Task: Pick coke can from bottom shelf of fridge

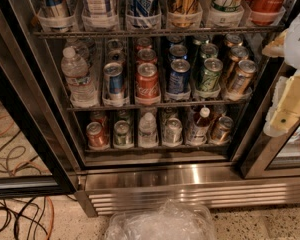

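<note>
Speckled floor (270,224) runs along the bottom, with a tangle of black and orange cables (15,211) at the left and a crumpled clear plastic bag (160,224) in the middle. Above it stands the fridge (190,176), its ribbed steel base panel shining and its black door frame slanting down the left side.

On the bottom shelf (155,147) a row of small drinks stands in clear trays. The coke can (96,134) is the leftmost of them, upright, dull red with a silver top, at the front of its lane with another red can behind it. Just beside it on the right is a greenish can (121,133), then a small water bottle (147,129), a silver can (172,130), a white-capped bottle (200,124) and a brownish can (221,129).

One rack up stand a larger water bottle (77,76), a blue can (114,81), a bright red can (147,81), and further blue, green and gold cans.

At the right edge, level with that middle rack, hangs the cream-coloured gripper (287,106), outside the fridge opening and well apart from the coke can. It is released; it touches nothing on the shelves.
</note>
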Robot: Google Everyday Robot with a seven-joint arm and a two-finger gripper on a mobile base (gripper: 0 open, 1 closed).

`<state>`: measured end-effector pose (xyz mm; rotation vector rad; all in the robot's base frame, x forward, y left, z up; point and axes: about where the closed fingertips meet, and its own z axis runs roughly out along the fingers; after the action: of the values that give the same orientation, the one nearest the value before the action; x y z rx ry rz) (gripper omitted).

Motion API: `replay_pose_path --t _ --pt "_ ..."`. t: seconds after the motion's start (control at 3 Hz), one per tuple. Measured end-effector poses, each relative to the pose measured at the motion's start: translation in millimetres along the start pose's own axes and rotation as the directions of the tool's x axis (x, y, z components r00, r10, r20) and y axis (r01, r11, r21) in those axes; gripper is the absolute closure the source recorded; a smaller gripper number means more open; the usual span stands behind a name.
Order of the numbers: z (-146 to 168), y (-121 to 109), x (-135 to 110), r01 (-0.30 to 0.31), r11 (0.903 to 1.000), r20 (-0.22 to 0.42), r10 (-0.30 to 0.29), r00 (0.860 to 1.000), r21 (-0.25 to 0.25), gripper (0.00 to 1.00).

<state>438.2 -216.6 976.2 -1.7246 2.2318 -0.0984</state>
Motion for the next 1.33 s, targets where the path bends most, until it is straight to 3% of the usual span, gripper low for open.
replay_pose_path --t 0.33,0.67,1.0,1.33 --pt "0.0 0.0 0.0 0.000 1.0000 0.000 0.000 1.000 0.000 0.00" --pt "11.9 1.7 -13.1 -0.082 0.9964 0.060 0.081 0.995 0.022 0.00" --pt "32.7 21.2 -44.8 -0.211 0.9772 0.179 0.203 0.963 0.026 0.00" --pt "53.7 26.6 -73.8 -0.252 0.9674 0.266 0.250 0.931 -0.026 0.00"
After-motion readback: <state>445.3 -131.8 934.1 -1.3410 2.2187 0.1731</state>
